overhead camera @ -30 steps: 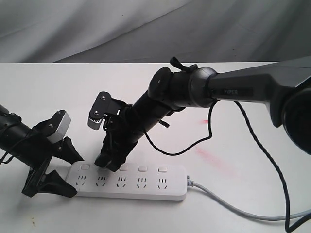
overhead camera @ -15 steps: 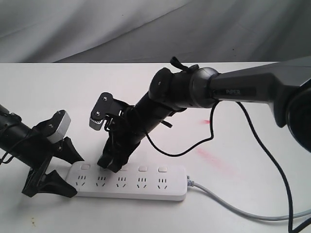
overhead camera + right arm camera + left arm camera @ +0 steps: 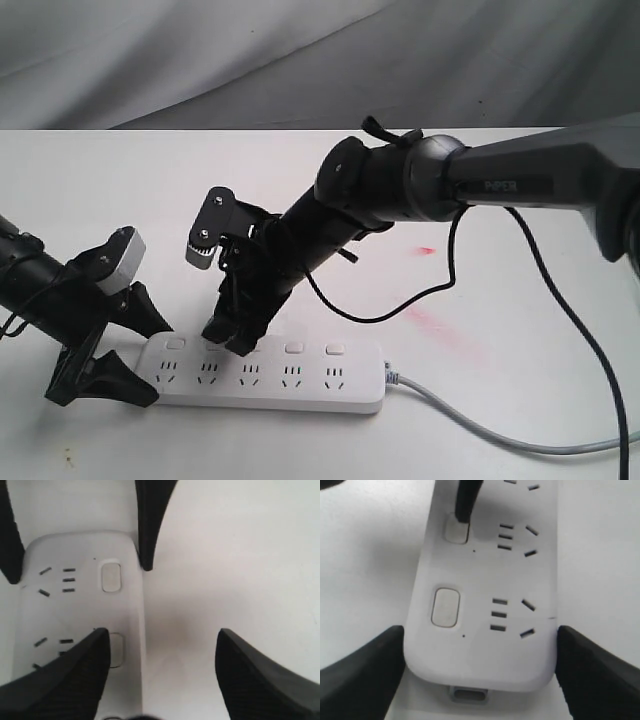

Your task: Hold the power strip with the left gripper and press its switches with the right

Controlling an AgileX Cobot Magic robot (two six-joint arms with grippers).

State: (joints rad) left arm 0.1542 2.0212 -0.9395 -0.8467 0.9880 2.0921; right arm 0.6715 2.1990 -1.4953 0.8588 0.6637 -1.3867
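The white power strip [image 3: 300,385] lies along the table's front, its grey cord [image 3: 480,425] leaving at the right. My left gripper [image 3: 155,362] is shut on the strip's left end; in the left wrist view its fingers [image 3: 362,672] press both sides of the power strip [image 3: 485,655]. My right gripper [image 3: 228,342] stands open over the second switch. One thin black fingertip [image 3: 465,502] touches that second switch [image 3: 456,530]. The first switch [image 3: 445,607] is uncovered. In the right wrist view the right gripper [image 3: 162,630] has one finger [image 3: 70,680] over the strip [image 3: 80,605].
Faint red smears [image 3: 440,325] mark the white table to the right of the arm. A loose black cable [image 3: 400,305] hangs from the right arm above the table. Grey cloth [image 3: 300,60] covers the background behind the table's far edge.
The right arm's elbow has shifted to the right and its fingertips have edged slightly right over the second switch. The left gripper and the strip have not moved.
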